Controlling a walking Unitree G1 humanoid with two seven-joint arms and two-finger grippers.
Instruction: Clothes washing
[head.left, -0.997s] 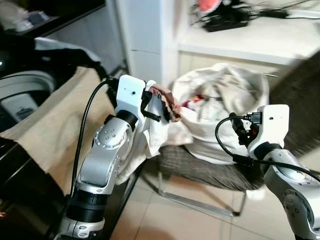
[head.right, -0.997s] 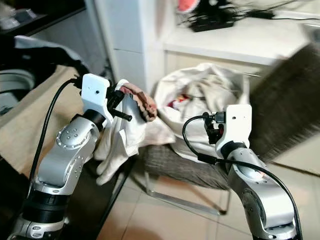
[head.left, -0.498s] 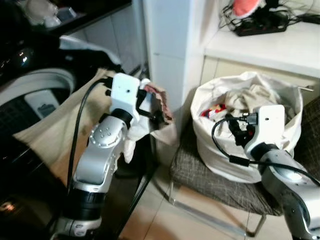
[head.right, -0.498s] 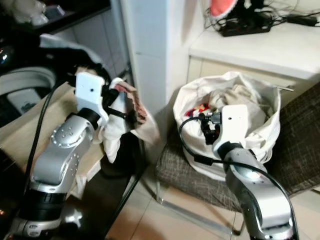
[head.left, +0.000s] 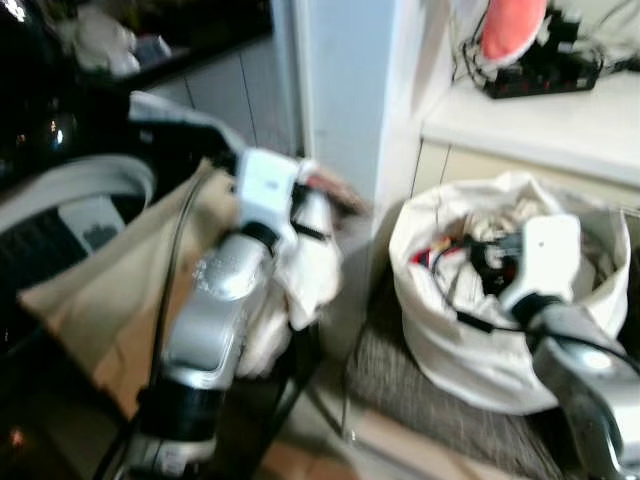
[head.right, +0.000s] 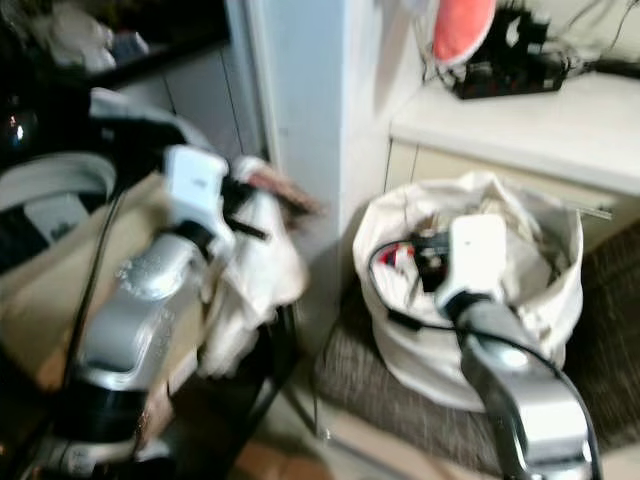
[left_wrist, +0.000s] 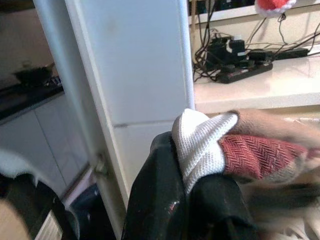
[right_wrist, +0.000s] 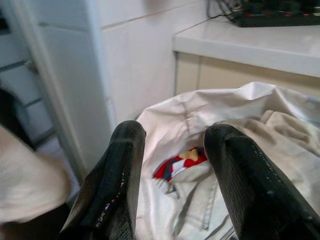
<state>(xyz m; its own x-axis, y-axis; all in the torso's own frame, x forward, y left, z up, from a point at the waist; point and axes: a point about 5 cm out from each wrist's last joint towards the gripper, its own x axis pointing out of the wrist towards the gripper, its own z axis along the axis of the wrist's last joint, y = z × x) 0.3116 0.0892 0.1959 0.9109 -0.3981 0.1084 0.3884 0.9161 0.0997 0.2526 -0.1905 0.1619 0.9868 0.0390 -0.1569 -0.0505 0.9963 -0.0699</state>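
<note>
Camera has swung further toward the robot's left since a second ago, and both eye views are now blurred; the left pincer (head.left: 318, 205) still carries the same cloth, by the white pillar (head.left: 350, 80)

Left pincer: clamped on a white garment (head.left: 305, 270) with a red-and-beige herringbone piece (left_wrist: 255, 152) bunched at its tip. Cloth hangs down below the pincer, draped against the silver forearm. In the left wrist view a white ribbed fold (left_wrist: 200, 140) sits pressed between the black fingers (left_wrist: 160, 200)

Right pincer (right_wrist: 172, 150): fingers spread apart, holding nothing, raised just above the mouth of the white laundry bag (head.left: 470, 340). Between and beyond its fingertips lie cream clothes (right_wrist: 260, 150) and a red, yellow and blue scrap (right_wrist: 180, 162) inside the bag

Bag stands on a grey woven chair seat (head.left: 400, 375), below and ahead of the right pincer, well to the right of the left pincer

To the left of the left pincer: a beige cloth (head.left: 110, 290) spread out, and a grey curved machine rim (head.left: 70, 185) partly in shade. White desk (head.left: 540, 120) behind the bag carries a black power strip (head.left: 545, 70) with cables and a pink-red object (head.left: 510, 25), too blurred to identify
</note>
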